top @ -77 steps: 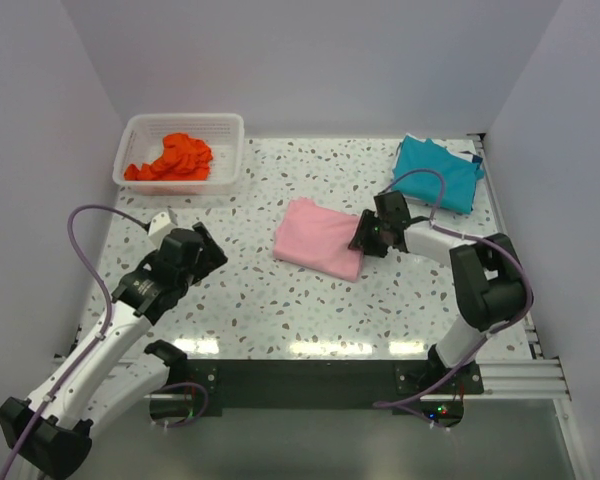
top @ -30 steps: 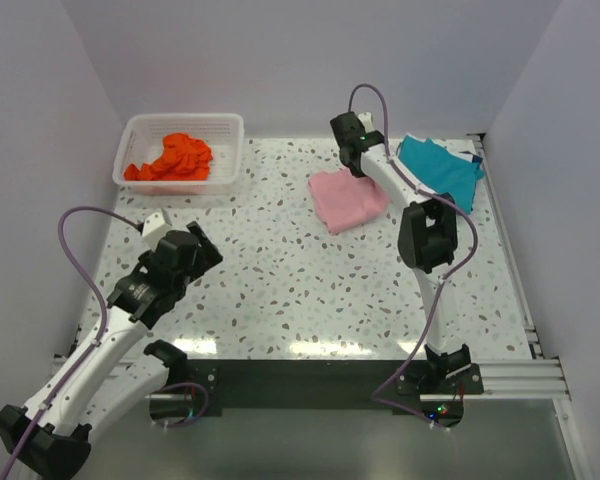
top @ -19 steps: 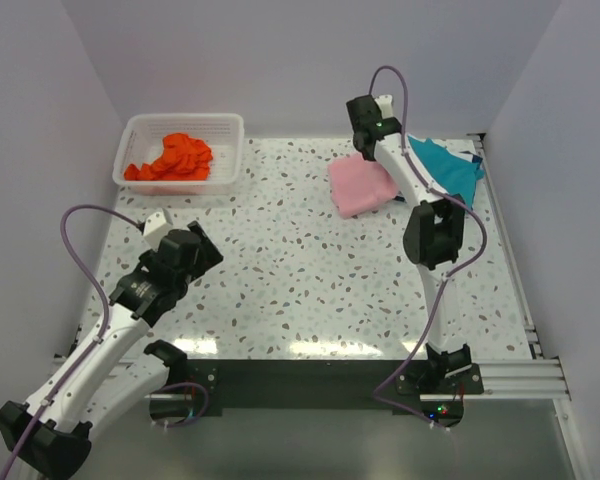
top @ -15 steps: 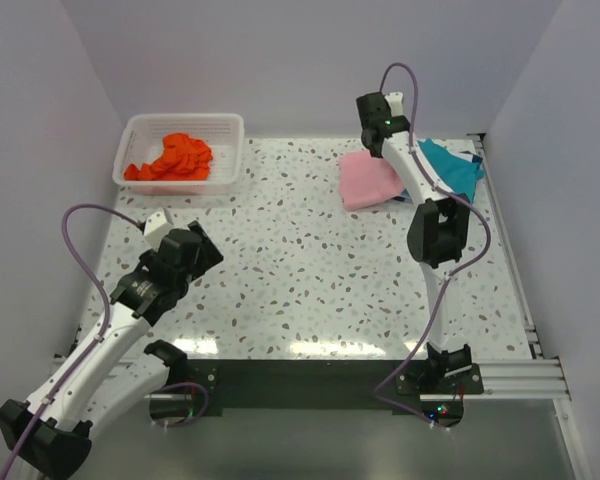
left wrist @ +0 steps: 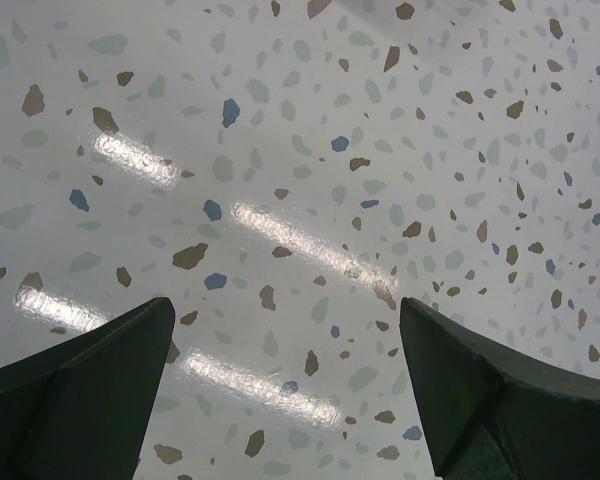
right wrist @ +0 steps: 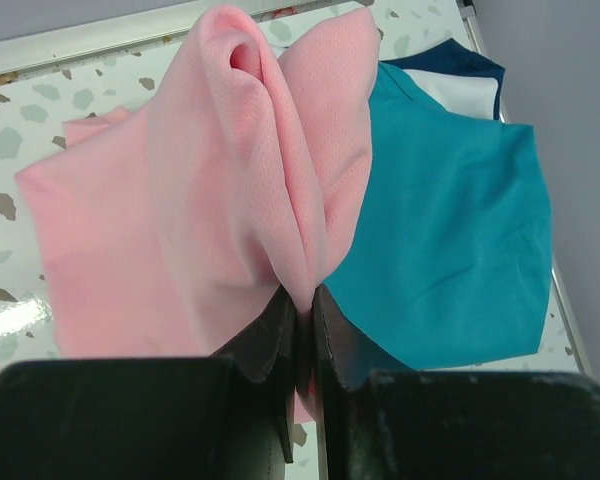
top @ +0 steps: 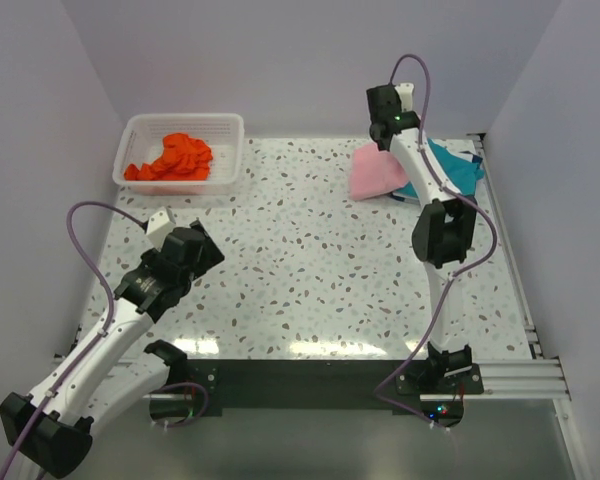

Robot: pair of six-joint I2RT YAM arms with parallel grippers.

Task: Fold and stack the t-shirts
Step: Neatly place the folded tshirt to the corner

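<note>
arms (top: 100,345) — white links, black joints | cables (top: 105,205) — purple | tool fingers (left wrist: 70,390) black

Far right: pink t-shirt (top: 373,175) against teal t-shirt (top: 458,172)

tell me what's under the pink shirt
The pink shirt, pinched in the right gripper, hangs partly over the teal shirt and the speckled table. How far the teal runs beneath is covered.
</note>
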